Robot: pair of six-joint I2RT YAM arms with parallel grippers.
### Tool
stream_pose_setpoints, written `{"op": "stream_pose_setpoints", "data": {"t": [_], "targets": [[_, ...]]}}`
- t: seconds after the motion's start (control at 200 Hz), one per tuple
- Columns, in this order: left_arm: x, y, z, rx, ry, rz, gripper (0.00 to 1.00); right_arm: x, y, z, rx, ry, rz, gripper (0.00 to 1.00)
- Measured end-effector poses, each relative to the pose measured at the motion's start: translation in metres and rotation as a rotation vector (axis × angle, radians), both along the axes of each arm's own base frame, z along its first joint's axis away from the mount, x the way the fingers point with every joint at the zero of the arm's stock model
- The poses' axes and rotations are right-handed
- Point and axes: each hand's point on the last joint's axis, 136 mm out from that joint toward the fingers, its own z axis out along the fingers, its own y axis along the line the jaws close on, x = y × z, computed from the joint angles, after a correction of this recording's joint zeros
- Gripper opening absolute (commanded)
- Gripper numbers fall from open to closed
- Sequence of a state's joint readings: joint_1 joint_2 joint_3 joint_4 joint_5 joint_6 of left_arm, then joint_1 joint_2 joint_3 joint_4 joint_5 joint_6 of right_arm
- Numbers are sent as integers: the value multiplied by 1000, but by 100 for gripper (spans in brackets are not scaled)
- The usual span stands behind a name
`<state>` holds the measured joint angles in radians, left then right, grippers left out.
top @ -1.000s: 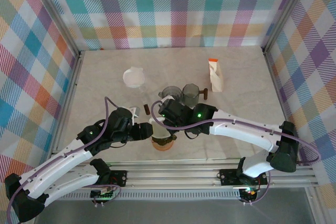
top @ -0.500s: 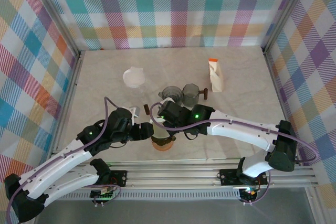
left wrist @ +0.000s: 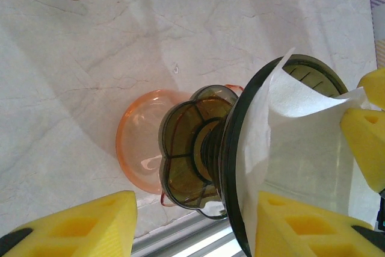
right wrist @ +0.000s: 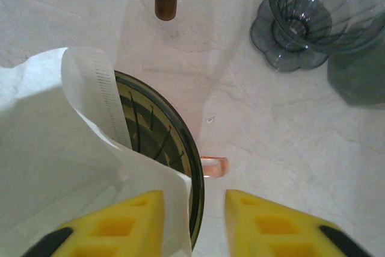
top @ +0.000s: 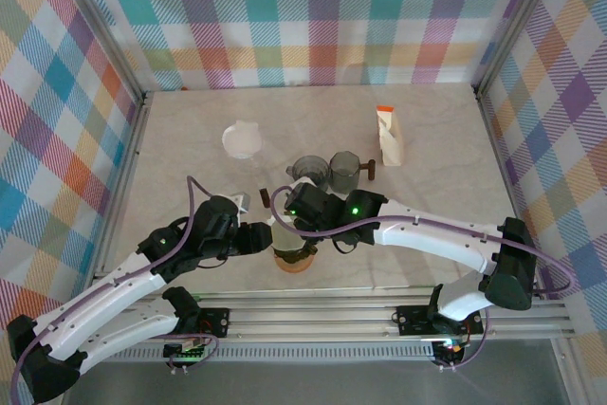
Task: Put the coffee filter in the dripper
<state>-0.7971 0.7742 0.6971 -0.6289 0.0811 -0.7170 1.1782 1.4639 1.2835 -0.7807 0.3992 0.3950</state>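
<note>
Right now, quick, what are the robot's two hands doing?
Left hand: open, one finger each side of the dripper's rim.
Right hand: open, the edge of the paper filter between its fingers, not pinched.

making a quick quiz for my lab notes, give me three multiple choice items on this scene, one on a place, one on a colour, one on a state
1. Where is the bag with the orange top?
A left of the grey cup
B right of the grey cup
C between the arm bases

2. What colour are the fingers of the right gripper?
A black
B yellow
C blue

3. How does the filter lie?
A flat on the table
B set in the dripper, an edge standing above its rim
C rolled up inside the grey cup

Answers:
1 B, the top view has the bag on the cup's right.
2 B, the right wrist view shows yellow fingers.
3 B, white paper lines the dripper's wall and rises past the rim.
</note>
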Motion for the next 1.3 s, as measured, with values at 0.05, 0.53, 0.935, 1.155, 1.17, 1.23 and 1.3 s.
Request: {"op": "stream_pose_setpoints", "data": {"t": [0.05, 0.53, 0.935, 1.155, 1.17, 1.23, 1.3], "targets": [[0, 0, 0, 0, 0, 0, 53, 0, 1, 1, 6, 4, 0, 56], [0, 0, 0, 0, 1, 0, 54, 4, 25, -10, 33, 204, 62, 73], [-1, -1, 0, -4, 3, -5, 54, 14, 17, -28, -16, 230, 27, 73], [0, -2, -2, 0, 8, -5, 54, 15, 17, -38, -44, 243, 23, 74], [0, -2, -2, 0, 8, -5, 54, 15, 17, -39, -46, 244, 23, 74], [0, -2, -2, 0, 8, -5, 54, 15, 17, -40, -50, 246, 23, 74], [0, -2, -3, 1, 9, -5, 54, 14, 16, -43, -58, 249, 26, 74]]}}
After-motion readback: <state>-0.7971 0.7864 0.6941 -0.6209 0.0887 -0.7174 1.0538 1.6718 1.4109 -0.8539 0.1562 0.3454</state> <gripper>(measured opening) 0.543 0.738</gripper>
